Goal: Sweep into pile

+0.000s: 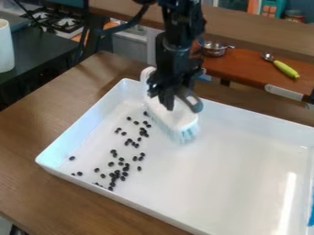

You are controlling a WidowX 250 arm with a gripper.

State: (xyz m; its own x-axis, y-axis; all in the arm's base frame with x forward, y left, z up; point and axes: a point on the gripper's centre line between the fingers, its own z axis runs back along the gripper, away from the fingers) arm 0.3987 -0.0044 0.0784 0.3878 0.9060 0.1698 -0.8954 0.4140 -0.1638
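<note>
A white brush [178, 118] is held by the black gripper [165, 94] over the far part of a big white tray [215, 170]. The fingers are closed on the top of the brush, parted only by what is gripped (how wide that is cannot be told). The pale blue bristles [187, 133] are pointed down at the tray, but whether its floor is touched by them cannot be told.

Small black beans [125, 174] are scattered over the left part of the tray, with a few set apart near its left corner. Some are found just beside the brush, on its left. The beans are shut in by the tray's raised sides, and part of the far side is hidden by the brush and gripper.

The tray is held up by a brown wooden table [36, 133]. Behind it, a shiny pot [215, 50] and a spoon with a green handle [285, 69] (quite a bright one) are set on a red-brown board [245, 66]. A stove [64, 20] and a white container [5, 46] are seen at the left. Something blue [311, 213] is cut off by the right edge.
</note>
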